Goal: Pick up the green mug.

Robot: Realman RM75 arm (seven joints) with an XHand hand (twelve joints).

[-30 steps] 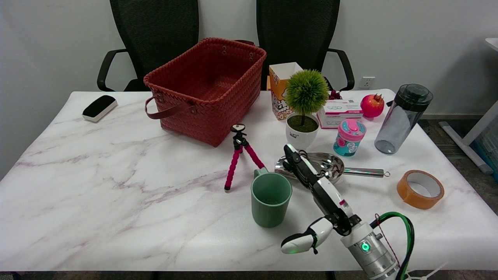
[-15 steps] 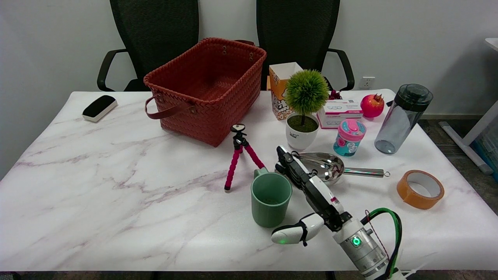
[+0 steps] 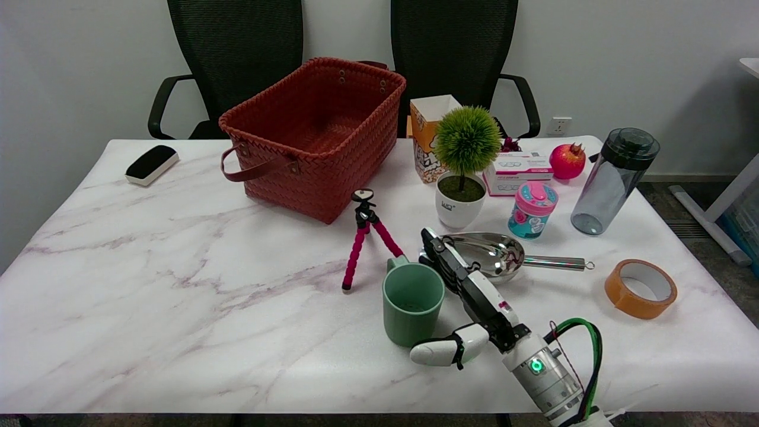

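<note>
Nearest the desk's [image 3: 178, 332] front edge, right of its middle, the right hand [image 3: 468, 296] reaches in low from the front right corner. It is spread wide and holds nothing: the thumb [image 3: 436, 351] lies out toward the front at the mug's [image 3: 412, 303] base, very close to it or just touching, which cannot be told, while the fingers [image 3: 442, 256] stretch away along the mug's right side. The hand looks set so because the mug's round body is the easy thing to wrap, thumb in front and fingers behind; in my judgement the grasp is being lined up and has not closed.

The mug stands upright near the front edge, a little right of centre, open mouth up, its handle turned to the back left, away from the hand, so the body and not the handle faces the palm.

Just behind the mug, the tripod [image 3: 364, 237] stands on pink legs to the left and the scoop [image 3: 492, 254] lies to the right, right behind the fingers, so a wide sweep could knock either.

Farther back stand the plant [image 3: 465, 172] and the cup [image 3: 531, 210], and toward the back edge the basket [image 3: 314, 139].
</note>
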